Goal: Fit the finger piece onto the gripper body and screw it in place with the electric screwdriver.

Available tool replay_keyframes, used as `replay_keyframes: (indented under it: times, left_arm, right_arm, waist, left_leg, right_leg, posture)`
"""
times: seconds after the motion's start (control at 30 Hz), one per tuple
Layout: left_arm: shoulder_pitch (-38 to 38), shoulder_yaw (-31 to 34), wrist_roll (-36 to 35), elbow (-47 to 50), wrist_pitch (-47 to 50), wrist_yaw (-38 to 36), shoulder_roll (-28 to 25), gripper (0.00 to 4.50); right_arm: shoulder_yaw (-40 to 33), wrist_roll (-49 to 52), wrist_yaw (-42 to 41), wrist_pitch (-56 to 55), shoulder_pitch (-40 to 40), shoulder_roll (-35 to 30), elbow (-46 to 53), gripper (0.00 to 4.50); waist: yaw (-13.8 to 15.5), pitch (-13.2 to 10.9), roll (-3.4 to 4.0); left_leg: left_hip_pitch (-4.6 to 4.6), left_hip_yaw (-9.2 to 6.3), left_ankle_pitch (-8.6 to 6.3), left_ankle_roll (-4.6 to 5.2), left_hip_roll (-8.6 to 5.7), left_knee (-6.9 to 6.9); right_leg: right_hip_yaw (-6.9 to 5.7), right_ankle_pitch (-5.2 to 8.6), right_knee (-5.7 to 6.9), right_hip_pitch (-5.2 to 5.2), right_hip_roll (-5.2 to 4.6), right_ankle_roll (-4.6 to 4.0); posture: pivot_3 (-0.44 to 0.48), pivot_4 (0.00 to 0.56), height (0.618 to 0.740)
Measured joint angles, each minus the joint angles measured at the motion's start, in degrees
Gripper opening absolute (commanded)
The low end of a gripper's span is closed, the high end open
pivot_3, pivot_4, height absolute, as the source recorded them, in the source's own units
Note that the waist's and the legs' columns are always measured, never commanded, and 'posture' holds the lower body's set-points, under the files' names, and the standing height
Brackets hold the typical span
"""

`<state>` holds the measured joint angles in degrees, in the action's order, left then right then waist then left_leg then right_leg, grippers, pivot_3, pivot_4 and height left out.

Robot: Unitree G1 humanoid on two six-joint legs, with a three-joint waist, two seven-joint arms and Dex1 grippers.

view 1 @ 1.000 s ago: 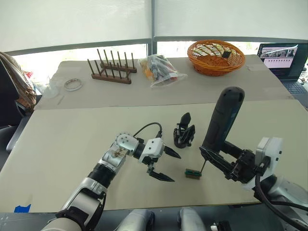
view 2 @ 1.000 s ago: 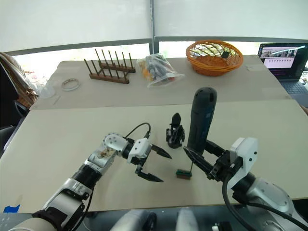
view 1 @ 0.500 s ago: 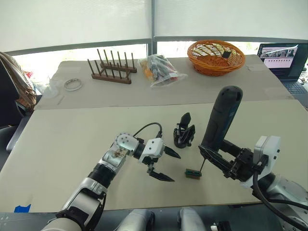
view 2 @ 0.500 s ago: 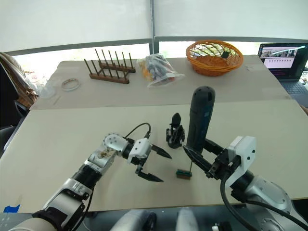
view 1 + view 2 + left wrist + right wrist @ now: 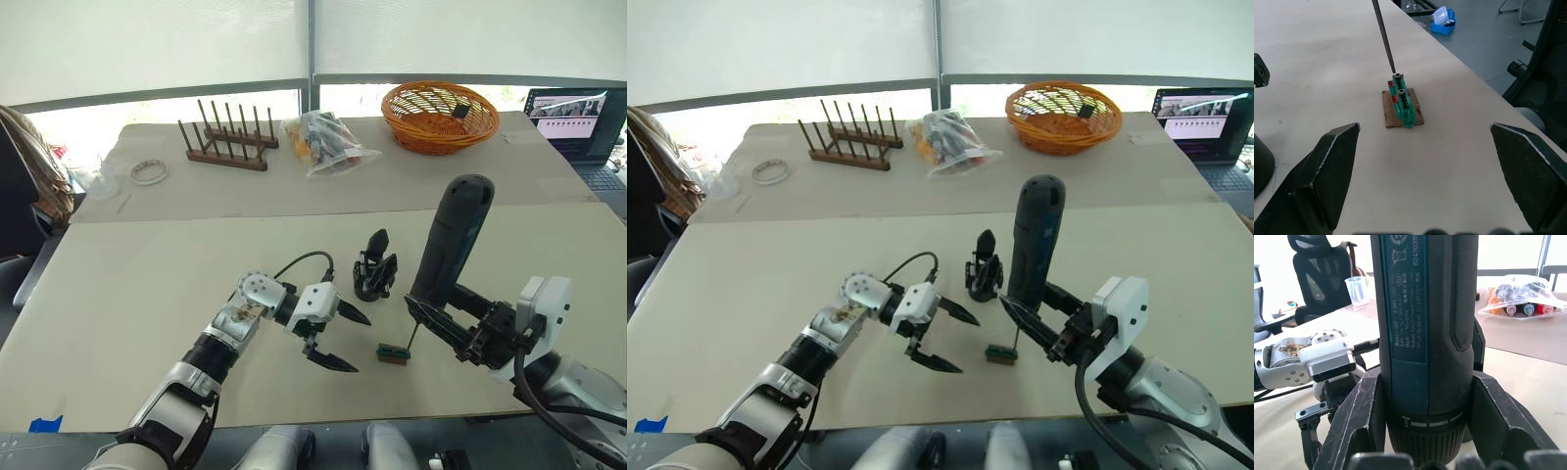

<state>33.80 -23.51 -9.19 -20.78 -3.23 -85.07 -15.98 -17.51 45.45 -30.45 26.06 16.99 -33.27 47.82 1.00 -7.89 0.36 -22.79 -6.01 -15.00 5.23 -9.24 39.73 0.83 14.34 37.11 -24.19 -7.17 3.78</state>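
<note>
The gripper body (image 5: 375,269) stands upright mid-table, one pointed black finger sticking up. I cannot pick out a separate finger piece. My right gripper (image 5: 423,302) is shut on the electric screwdriver (image 5: 453,240), held nearly upright. Its thin bit (image 5: 1383,34) slants down onto a screw head in a small green screw holder (image 5: 1402,100) on a brown card. My left gripper (image 5: 359,345) is open and holds nothing. It hovers low over the table, just left of the green holder (image 5: 393,352) and in front of the gripper body.
On the far table sit a wooden peg rack (image 5: 223,137), a bag of markers (image 5: 323,142), an orange basket (image 5: 438,113) and a tape roll (image 5: 149,172). A laptop (image 5: 578,117) stands at far right. The table's near edge runs between me and both grippers.
My left gripper has edged slightly to the right, toward the green holder. The right gripper and screwdriver hold still.
</note>
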Motion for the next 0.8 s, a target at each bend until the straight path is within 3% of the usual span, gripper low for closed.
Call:
replay_keyframes:
  times: [0.8]
  left_arm:
    - [0.01, -0.29, 0.12, 0.00, -0.02, 0.75, 0.52, 4.50]
  right_arm:
    - [0.97, 0.20, 0.63, 0.00, 0.14, -0.48, 0.03, 1.91]
  waist:
    - [0.01, 0.00, 0.00]
  left_leg:
    - [0.00, 0.00, 0.00, 0.00, 0.00, 0.00]
  right_leg:
    - [0.00, 0.00, 0.00, 0.00, 0.00, 0.00]
  posture:
    - [0.000, 0.150, 0.740]
